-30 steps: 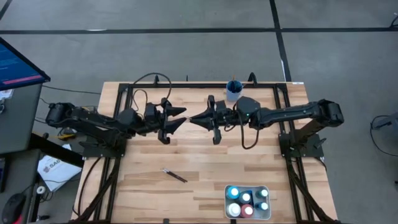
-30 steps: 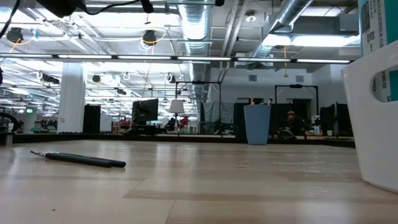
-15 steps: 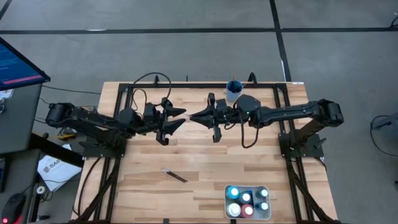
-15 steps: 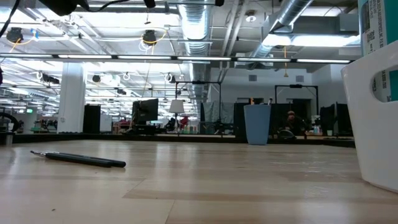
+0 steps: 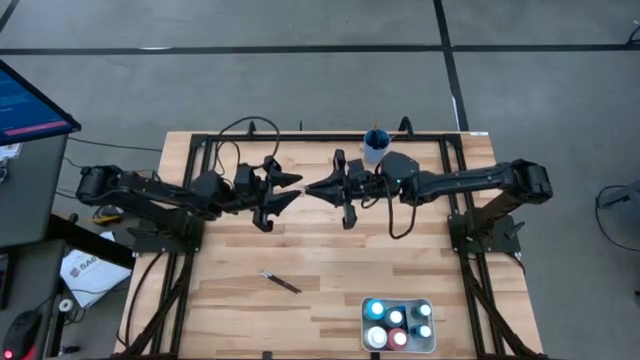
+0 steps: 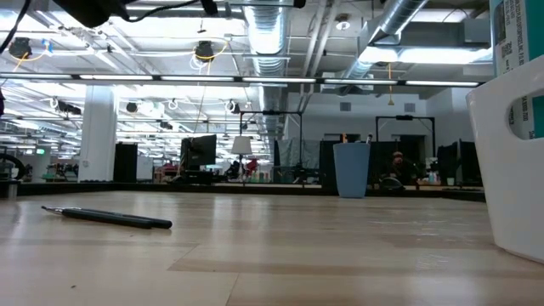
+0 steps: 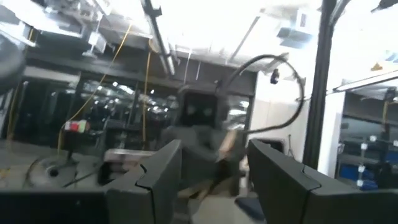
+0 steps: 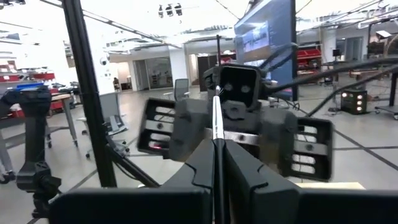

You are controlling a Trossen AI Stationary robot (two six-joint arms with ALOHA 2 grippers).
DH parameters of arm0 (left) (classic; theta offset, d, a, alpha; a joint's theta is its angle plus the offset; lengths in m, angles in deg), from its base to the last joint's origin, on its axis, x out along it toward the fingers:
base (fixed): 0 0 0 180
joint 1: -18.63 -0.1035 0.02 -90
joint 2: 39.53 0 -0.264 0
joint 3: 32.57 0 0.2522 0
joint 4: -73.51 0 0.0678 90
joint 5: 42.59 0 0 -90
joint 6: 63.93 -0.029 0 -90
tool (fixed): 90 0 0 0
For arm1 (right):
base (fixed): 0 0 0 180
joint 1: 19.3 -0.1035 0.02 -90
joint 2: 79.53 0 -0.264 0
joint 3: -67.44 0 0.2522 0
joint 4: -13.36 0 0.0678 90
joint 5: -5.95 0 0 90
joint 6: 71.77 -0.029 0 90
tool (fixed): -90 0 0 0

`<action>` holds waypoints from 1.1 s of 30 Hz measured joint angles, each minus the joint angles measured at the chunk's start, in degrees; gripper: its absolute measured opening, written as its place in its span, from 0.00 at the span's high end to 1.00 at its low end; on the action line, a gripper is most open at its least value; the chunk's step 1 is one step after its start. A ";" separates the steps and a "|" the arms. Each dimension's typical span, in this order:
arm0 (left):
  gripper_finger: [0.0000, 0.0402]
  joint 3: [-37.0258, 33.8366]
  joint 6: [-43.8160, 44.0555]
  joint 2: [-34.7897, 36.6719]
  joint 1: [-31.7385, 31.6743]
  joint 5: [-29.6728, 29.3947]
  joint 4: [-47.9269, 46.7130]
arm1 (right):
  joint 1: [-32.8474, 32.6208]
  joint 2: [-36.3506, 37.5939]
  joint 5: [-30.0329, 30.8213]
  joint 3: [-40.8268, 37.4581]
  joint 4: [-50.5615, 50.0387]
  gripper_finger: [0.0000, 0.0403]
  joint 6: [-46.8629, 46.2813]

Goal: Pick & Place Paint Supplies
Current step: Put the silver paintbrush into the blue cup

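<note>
Both arms are raised over the far middle of the table, tips facing each other. My right gripper [image 5: 310,189] is shut on a thin paintbrush [image 8: 216,93] that stands up out of its fingers. My left gripper [image 5: 296,189] is open just to the left of it, its fingers [image 7: 158,177] apart and nothing between them. Another paintbrush [image 5: 281,282] lies flat on the table at the near middle and also shows in the low view [image 6: 106,218]. Several paint bottles [image 5: 397,324] stand in the white tray [image 5: 430,345] at the near right. My right gripper pinches the paintbrush's shaft [image 8: 216,138] between its two shut fingers. The fingers are about level and point toward the table's left, lying across the brush. The brush stands upright above the fingers, lifted well clear of the table.
A blue cup [image 5: 376,146] holding brushes stands at the far edge behind the right gripper, and shows in the low view [image 6: 351,170]. The white tray's wall [image 6: 510,161] fills the low view's right. Bare wood lies between the loose brush and the arms.
</note>
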 joint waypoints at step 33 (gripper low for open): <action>0.98 2.76 -2.22 -3.84 0.00 0.15 1.89 | 0.57 0.04 -0.76 0.04 -1.61 0.97 -0.46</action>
